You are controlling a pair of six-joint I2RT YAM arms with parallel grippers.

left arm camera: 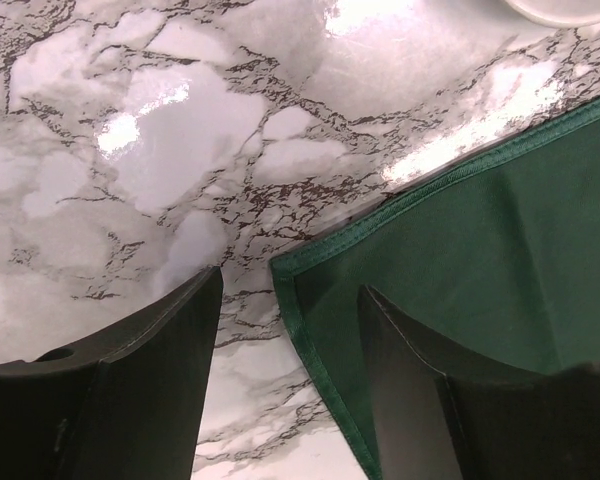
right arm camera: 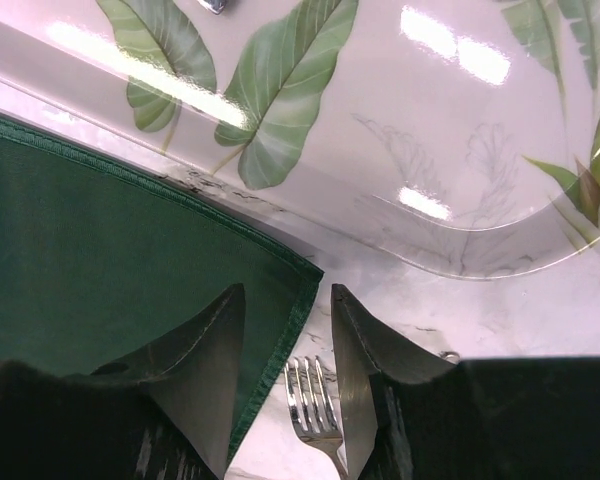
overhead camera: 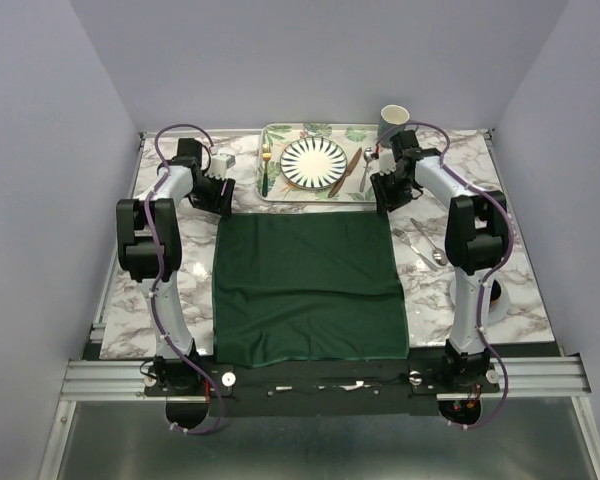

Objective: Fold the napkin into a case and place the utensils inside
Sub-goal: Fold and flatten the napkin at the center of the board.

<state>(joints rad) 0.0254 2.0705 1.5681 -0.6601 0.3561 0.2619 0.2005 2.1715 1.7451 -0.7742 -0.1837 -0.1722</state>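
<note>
The dark green napkin (overhead camera: 305,290) lies spread flat in one layer on the marble table; no case shows. My left gripper (overhead camera: 220,196) is open at its far left corner (left arm camera: 292,268), one finger (left arm camera: 150,380) over marble and the other (left arm camera: 430,400) over the cloth. My right gripper (overhead camera: 385,194) is open astride the far right corner (right arm camera: 305,268), with the hem between its fingers. On the tray, a gold fork (overhead camera: 266,166) lies left of the striped plate (overhead camera: 315,160), and a copper knife (overhead camera: 351,166) and silver spoon (overhead camera: 366,170) lie to its right.
The leaf-patterned tray (overhead camera: 280,192) sits just beyond the napkin's far edge, its rim (right arm camera: 410,200) close to my right gripper. A grey-green cup (overhead camera: 393,122) stands behind the tray's right end. A silver fork (right arm camera: 315,405) lies on the marble right of the napkin.
</note>
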